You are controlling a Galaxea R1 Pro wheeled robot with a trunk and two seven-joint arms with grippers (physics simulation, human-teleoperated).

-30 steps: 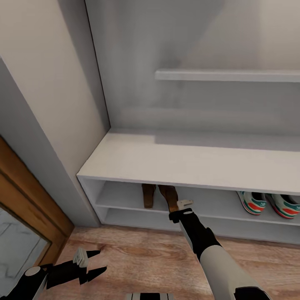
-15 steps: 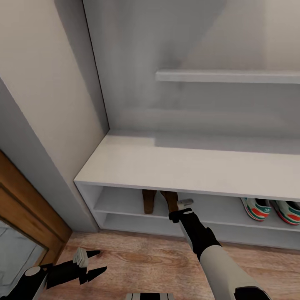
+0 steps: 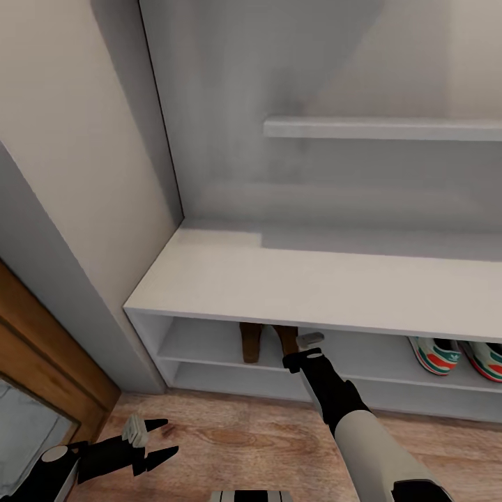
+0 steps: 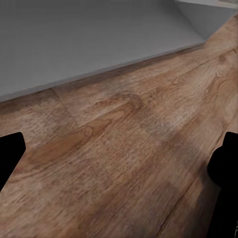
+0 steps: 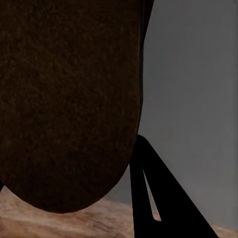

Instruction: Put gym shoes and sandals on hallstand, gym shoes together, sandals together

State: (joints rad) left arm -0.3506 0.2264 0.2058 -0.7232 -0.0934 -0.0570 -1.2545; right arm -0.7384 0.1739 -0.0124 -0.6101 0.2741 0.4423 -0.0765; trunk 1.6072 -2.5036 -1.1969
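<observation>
The light grey hallstand point(image 3: 314, 279) spans the head view. On its upper open shelf row stand the two sandals: one point(image 3: 249, 341) free, the other point(image 3: 284, 337) beside it with my right gripper point(image 3: 293, 351) shut on its heel end. The right wrist view has that sandal's dark brown sole point(image 5: 69, 99) close up, with one black finger point(image 5: 151, 193) against its edge. The two gym shoes point(image 3: 436, 353) point(image 3: 488, 359) sit side by side on the same shelf at the right. My left gripper point(image 3: 159, 439) hangs open over the corridor floor point(image 4: 124, 148), holding nothing.
A floating shelf point(image 3: 383, 128) hangs above the bench. A beige wall point(image 3: 63, 139) and a wooden door frame point(image 3: 49, 348) stand to the left of the rack. The lower shelf row point(image 3: 230, 373) runs just above the floor.
The head camera has shifted, so the rack sits slightly lower and further right in view. My right gripper and its sandal reach a little deeper under the bench. The left arm is unchanged.
</observation>
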